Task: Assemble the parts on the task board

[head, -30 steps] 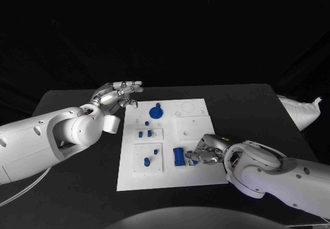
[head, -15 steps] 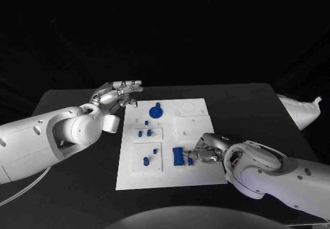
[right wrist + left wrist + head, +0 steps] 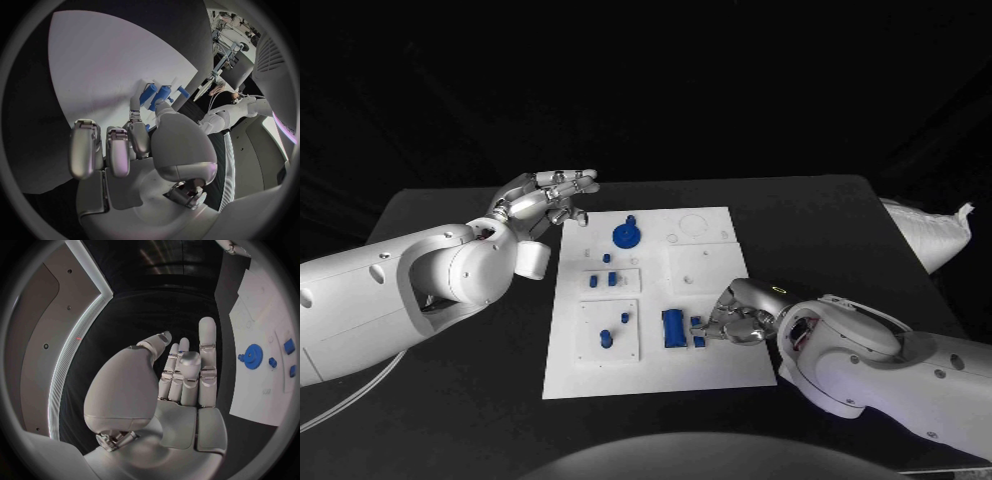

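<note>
We see the task board point(image 3: 711, 260), a white rectangular plate mid-table w/ shallow recessed squares holding small blue parts: a blue gear point(image 3: 629, 236) near its far end, a blue block point(image 3: 675, 327) nearer the robot. Right hand point(image 3: 733, 322) sits over the board's near right part, fingertips by the block; right wrist view shows fingertips point(image 3: 135, 104) touching blue pieces, grip unclear — can't tell. Left hand point(image 3: 545, 196) hovers off the board's far left corner; left wrist view shows its fingers point(image 3: 207, 342) nearly straight but for one bent inward, holding nothing.
</note>
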Robot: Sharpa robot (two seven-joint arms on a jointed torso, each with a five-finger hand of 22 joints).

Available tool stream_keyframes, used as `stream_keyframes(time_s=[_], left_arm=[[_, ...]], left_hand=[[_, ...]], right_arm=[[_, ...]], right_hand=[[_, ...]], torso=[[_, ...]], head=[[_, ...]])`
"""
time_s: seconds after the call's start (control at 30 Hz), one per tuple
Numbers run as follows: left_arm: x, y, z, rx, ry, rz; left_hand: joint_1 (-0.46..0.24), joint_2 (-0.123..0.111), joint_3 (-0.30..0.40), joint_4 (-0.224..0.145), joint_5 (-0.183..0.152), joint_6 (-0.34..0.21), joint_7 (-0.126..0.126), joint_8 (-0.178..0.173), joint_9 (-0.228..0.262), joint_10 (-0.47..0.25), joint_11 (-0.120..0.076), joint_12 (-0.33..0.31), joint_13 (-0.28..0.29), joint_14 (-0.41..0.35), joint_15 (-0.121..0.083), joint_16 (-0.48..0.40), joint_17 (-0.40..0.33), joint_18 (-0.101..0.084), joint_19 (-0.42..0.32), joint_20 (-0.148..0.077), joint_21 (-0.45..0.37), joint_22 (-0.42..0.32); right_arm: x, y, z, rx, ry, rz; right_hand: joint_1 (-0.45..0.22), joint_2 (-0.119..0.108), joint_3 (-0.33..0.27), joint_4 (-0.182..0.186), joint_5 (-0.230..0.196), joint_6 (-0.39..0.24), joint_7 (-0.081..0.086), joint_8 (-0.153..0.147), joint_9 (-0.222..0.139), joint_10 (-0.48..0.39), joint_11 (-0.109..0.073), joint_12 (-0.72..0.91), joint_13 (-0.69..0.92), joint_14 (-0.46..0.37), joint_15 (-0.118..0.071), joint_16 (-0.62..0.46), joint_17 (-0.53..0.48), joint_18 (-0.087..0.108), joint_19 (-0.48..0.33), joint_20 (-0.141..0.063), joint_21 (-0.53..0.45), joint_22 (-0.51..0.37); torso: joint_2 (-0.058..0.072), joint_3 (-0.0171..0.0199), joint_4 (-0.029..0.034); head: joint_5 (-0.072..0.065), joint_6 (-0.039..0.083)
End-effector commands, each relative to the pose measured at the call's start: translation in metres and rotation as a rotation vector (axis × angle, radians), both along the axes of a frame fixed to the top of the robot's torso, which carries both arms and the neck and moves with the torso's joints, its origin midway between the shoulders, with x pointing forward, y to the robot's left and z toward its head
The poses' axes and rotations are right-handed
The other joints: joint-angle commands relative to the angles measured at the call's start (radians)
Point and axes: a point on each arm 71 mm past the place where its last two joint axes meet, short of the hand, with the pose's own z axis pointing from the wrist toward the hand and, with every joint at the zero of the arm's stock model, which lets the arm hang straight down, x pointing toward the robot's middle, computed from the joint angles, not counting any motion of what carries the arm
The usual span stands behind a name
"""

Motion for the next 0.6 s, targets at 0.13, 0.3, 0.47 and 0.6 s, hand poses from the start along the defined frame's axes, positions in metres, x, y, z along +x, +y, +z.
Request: stream_keyframes(time_s=[0.13, 0.3, 0.47, 0.6], left_arm=[[-0.0003, -0.0016, 0.0009, -0.008, -0.006, -0.016], [-0.0001, -0.0018, 0.0008, -0.007, -0.006, -0.016], [-0.0001, -0.0017, 0.0007, -0.007, -0.005, -0.016], [0.0000, -0.0016, 0.0007, -0.006, -0.004, -0.016]], left_hand=[[-0.003, 0.010, 0.000, -0.004, 0.007, -0.010, 0.000, 0.002, 0.001, -0.006, 0.001, 0.006, 0.001, -0.007, -0.001, -0.001, -0.001, 0.018, 0.004, 0.004, -0.004, -0.001], [-0.003, 0.010, 0.000, -0.004, 0.007, -0.010, 0.000, 0.002, 0.001, -0.006, 0.001, 0.006, 0.001, -0.007, -0.001, -0.001, -0.001, 0.018, 0.004, 0.004, -0.004, -0.001], [-0.003, 0.010, 0.000, -0.004, 0.007, -0.010, 0.000, 0.002, 0.001, -0.006, 0.001, 0.006, 0.001, -0.007, -0.001, -0.001, -0.001, 0.018, 0.004, 0.004, -0.004, -0.001], [-0.003, 0.010, 0.000, -0.004, 0.007, -0.010, 0.000, 0.002, 0.001, -0.006, 0.001, 0.006, 0.001, -0.007, -0.001, -0.001, -0.001, 0.018, 0.004, 0.004, -0.004, -0.001]], right_arm=[[-0.0017, 0.0008, 0.0015, 0.009, -0.018, 0.057], [-0.0019, 0.0004, 0.0014, 0.005, -0.019, 0.060], [-0.0016, 0.0000, 0.0007, -0.004, -0.015, 0.063], [-0.0013, -0.0015, -0.0013, -0.026, -0.001, 0.068]], right_hand=[[0.039, 0.002, -0.028, -0.006, -0.051, -0.008, 0.002, 0.004, 0.003, 0.022, 0.006, -0.001, 0.111, 0.093, 0.005, -0.004, 0.212, 0.004, 0.015, 0.005, -0.005, 0.001], [0.042, 0.006, -0.036, -0.003, -0.059, -0.007, 0.001, 0.006, 0.004, 0.023, 0.006, 0.003, 0.113, 0.094, 0.005, -0.003, 0.215, 0.004, 0.016, 0.005, -0.003, 0.004], [0.042, 0.008, -0.039, -0.001, -0.061, -0.006, 0.001, 0.007, 0.004, 0.024, 0.006, 0.005, 0.114, 0.094, 0.005, -0.002, 0.216, 0.004, 0.016, 0.005, -0.002, 0.006], [0.043, 0.011, -0.043, 0.001, -0.064, -0.006, 0.001, 0.008, 0.004, 0.025, 0.005, 0.006, 0.115, 0.094, 0.004, -0.002, 0.216, 0.004, 0.017, 0.005, -0.002, 0.006]], torso=[[0.000, 0.0003, -0.0008], [0.001, 0.0004, 0.0001], [0.001, -0.0002, 0.0010], [0.001, -0.0003, 0.0016]], head=[[0.000, 0.004], [-0.002, 0.005], [-0.003, 0.004], [-0.003, 0.002]])
